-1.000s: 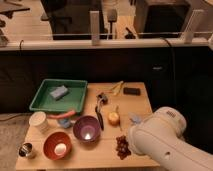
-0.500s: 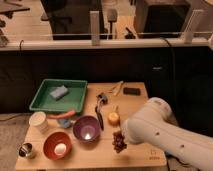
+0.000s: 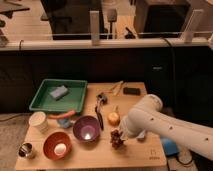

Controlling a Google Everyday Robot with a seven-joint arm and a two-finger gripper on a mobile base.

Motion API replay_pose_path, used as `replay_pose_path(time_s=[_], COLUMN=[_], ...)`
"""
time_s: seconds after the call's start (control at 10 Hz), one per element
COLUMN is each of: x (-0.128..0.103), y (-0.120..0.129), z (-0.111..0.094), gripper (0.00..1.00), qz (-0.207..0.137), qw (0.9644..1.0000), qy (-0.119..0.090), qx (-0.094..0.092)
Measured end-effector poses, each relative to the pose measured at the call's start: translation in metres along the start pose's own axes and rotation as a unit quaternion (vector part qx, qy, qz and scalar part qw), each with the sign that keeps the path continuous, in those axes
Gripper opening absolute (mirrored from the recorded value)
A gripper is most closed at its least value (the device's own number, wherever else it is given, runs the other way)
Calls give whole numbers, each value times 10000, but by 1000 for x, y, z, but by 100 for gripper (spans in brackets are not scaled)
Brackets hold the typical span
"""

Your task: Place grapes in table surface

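Matt white end effector (image 3: 121, 134) meets bumpy grapes (image 3: 117, 140) over the smooth, pale wooden table surface (image 3: 136, 153).

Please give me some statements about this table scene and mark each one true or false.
The grapes are in the green tray. False: they are above the table surface, right of the purple bowl.
The gripper is at the grapes, near the table's front edge. True.
The yellow-orange fruit sits inside the purple bowl. False: it lies on the table, beside the bowl.
A blue-grey block lies in the green tray. True.
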Motion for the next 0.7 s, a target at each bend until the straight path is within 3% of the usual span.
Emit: replay_pose_path(time_s=[0.3,0.7], x=[3,5], y=[-2,-5], z=[18,25], gripper=[44,79], qz=[-84,-43], qw=[9998,9998], qy=[-11,15], qx=[-158,-195])
